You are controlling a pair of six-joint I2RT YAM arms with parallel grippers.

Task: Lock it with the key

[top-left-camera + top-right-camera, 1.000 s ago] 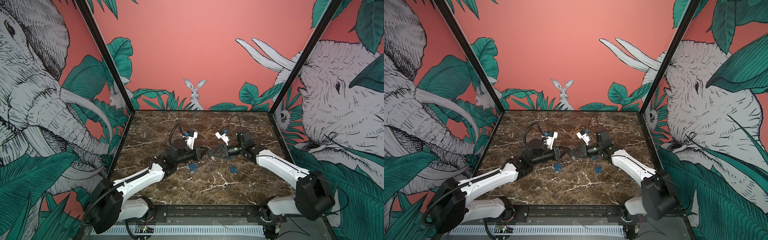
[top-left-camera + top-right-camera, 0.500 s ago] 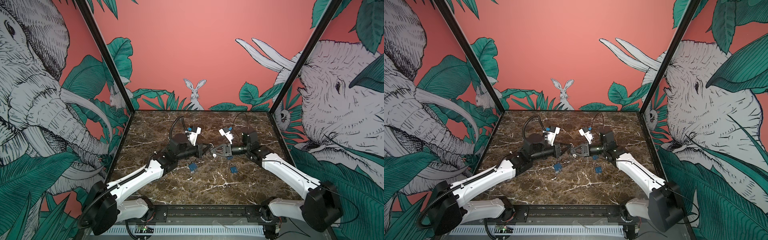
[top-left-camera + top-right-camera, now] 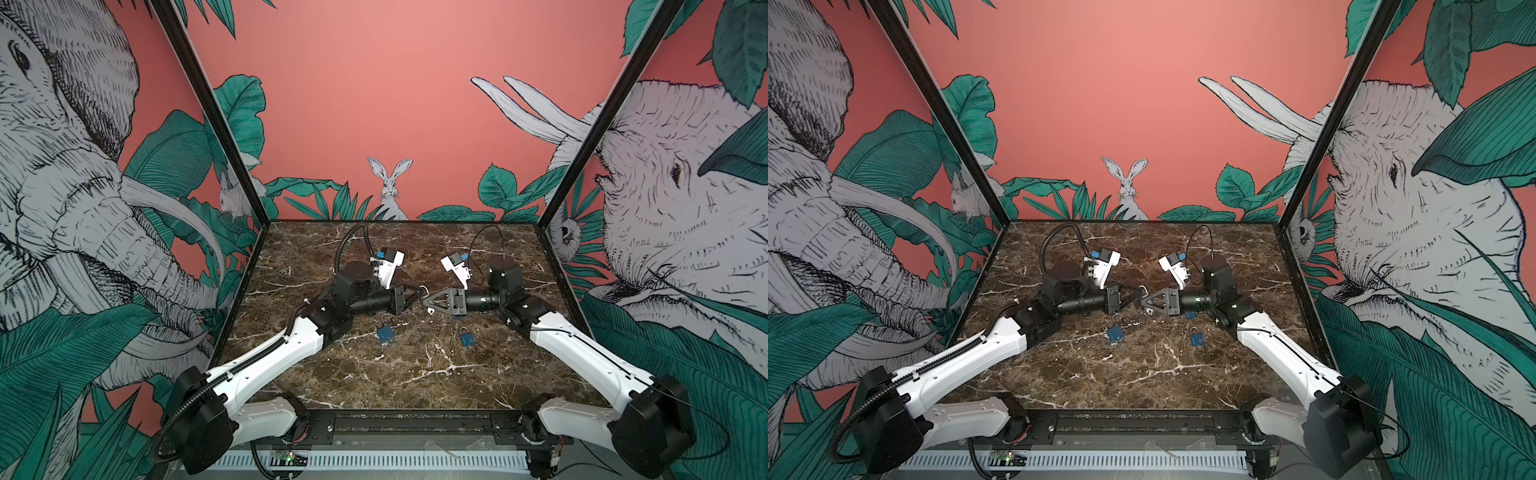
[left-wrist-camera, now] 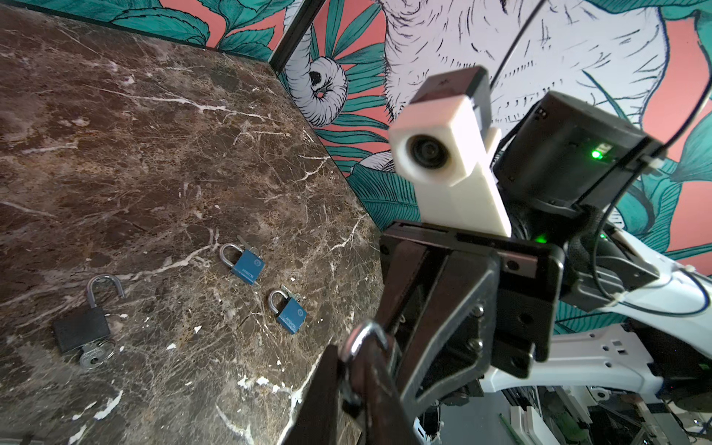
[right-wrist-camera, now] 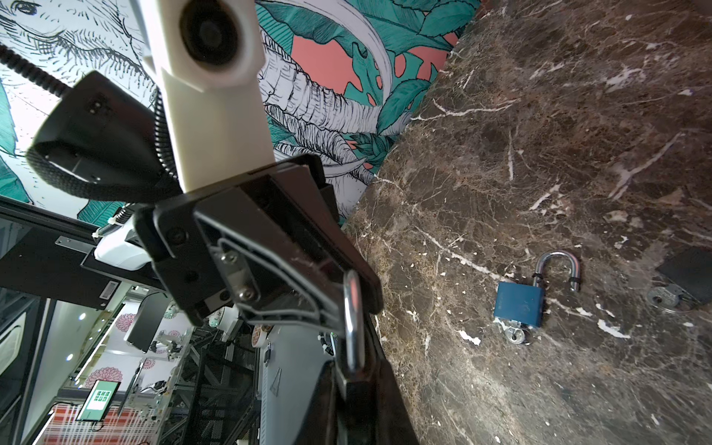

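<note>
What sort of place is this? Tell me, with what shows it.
Probably a robot test booth: two robot arms bolted at a marble-look table, jungle-mural walls boxing it in, padlocks laid out.

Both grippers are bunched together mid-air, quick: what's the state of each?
Left gripper: at the padlock shackle, nearly shut, opening or closing cannot be told.
Right gripper: shut on the padlock.

Aloft: padlock [image 4: 360,335] hanging mid-air, body hidden, silver shackle showing. Black padlock [image 4: 81,327] lying flat, shackle swung open, ringed key [image 4: 94,355] sitting at its base. Blue padlock [image 5: 518,304] lying flat nearby, shackle open, key [image 5: 514,336] sticking from base. Second blue padlock [image 4: 246,266] and third blue padlock [image 4: 291,314] lying together, shackles closed.
</note>
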